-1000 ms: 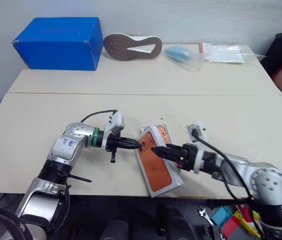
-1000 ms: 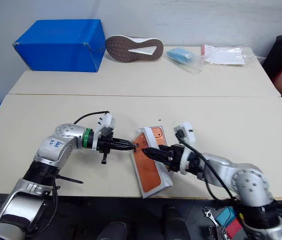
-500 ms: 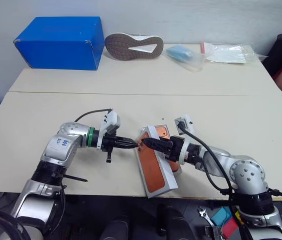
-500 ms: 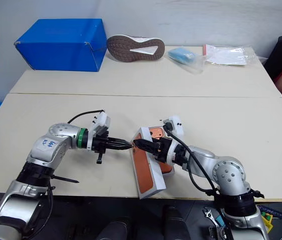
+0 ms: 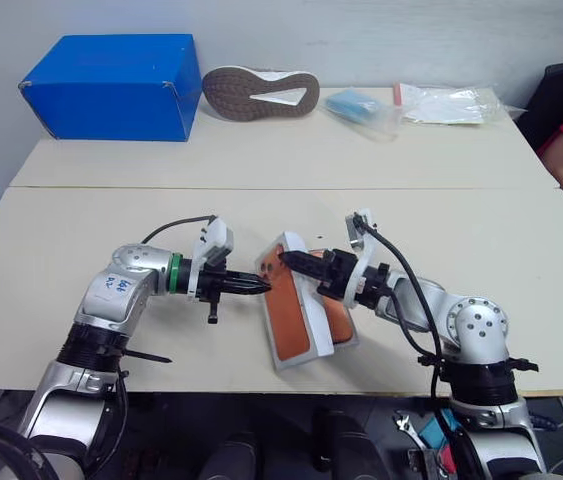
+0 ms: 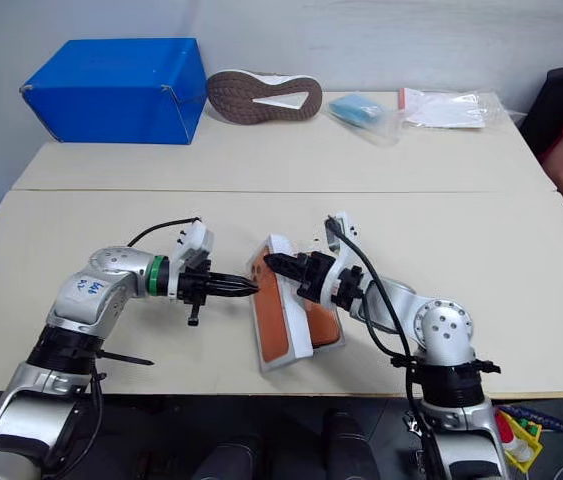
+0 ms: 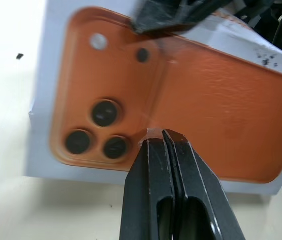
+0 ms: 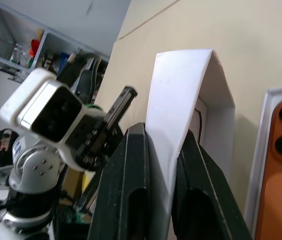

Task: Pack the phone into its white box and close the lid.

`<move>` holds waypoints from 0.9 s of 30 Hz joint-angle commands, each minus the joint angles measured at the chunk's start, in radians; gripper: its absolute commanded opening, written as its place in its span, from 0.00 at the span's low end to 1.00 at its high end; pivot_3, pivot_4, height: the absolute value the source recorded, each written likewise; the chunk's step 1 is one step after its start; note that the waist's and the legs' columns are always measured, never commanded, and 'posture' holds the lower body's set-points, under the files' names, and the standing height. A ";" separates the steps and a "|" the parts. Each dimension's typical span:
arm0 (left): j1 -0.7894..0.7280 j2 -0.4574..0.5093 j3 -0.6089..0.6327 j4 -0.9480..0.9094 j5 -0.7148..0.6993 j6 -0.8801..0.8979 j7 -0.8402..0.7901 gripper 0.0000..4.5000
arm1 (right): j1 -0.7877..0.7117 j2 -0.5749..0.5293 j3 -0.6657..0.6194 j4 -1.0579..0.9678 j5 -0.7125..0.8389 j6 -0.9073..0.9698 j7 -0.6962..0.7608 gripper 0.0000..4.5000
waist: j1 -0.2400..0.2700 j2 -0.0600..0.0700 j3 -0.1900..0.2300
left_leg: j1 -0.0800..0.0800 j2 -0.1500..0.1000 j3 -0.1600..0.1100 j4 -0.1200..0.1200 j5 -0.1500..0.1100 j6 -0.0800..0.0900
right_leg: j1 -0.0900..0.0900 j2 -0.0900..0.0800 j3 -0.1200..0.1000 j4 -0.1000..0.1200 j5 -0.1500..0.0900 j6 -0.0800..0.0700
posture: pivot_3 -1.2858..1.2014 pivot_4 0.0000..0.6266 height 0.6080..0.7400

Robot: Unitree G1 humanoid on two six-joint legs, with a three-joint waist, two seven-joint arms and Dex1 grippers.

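Head views: lid [image 5: 286, 300] tilted on edge near front of table [image 5: 481, 250], orange picture face toward left. Right gripper [image 5: 291, 260] clamped on lid's far top edge. Left gripper [image 5: 264, 287] at lid's left face, jaws together. White box [image 6: 326, 325] with phone [image 6: 323, 322] lying just right of lid.

Left wrist view: shut fingertips [image 7: 163, 145] touch orange phone picture beside printed lenses.

Right wrist view: fingers [image 8: 130, 200] pinch white lid wall; phone's orange corner with lenses at right, in box.
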 commanded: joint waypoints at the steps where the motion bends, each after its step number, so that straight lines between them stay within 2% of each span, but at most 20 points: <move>1: 0.000 -0.001 0.002 -0.021 -0.010 -0.010 -0.001 0.00 | -0.035 0.023 0.004 0.010 -0.054 -0.011 0.015 0.02 | 0.000 0.000 0.000 | 0.000 0.000 0.000 0.000 0.000 0.000 | 0.000 0.000 0.000 0.000 0.000 0.000 | 0.52 0.24 1.00; 6: 0.002 -0.002 0.006 -0.010 -0.005 -0.015 0.007 0.00 | -0.031 0.017 0.010 0.022 -0.121 0.018 0.049 0.02 | 0.000 0.000 0.000 | 0.000 0.000 0.000 0.000 0.000 0.000 | 0.000 0.000 0.000 0.000 0.000 0.000 | 0.52 0.24 1.00; 12: 0.006 -0.010 -0.005 -0.001 0.007 -0.022 0.016 0.00 | -0.020 0.013 -0.024 -0.006 -0.108 0.040 0.019 0.47 | 0.000 0.000 0.000 | 0.000 0.000 0.000 0.000 0.000 0.000 | 0.000 0.000 0.000 0.000 0.000 0.000 | 0.52 0.24 1.00; 23: -0.021 -0.041 -0.053 0.052 0.037 -0.064 0.008 0.00 | 0.040 -0.148 -0.091 -0.119 0.082 0.086 -0.038 0.47 | 0.001 0.000 0.000 | -0.001 0.000 0.000 0.000 0.000 0.000 | 0.000 0.000 0.000 -0.001 0.000 0.000 | 0.52 0.24 1.00; 27: -0.038 -0.059 -0.063 0.073 0.044 -0.076 0.002 0.00 | 0.045 -0.241 -0.090 -0.164 0.072 0.109 -0.004 0.47 | 0.004 0.000 0.000 | -0.001 0.000 0.000 0.000 0.000 0.000 | 0.000 -0.001 0.000 -0.001 0.000 0.000 | 0.52 0.24 1.00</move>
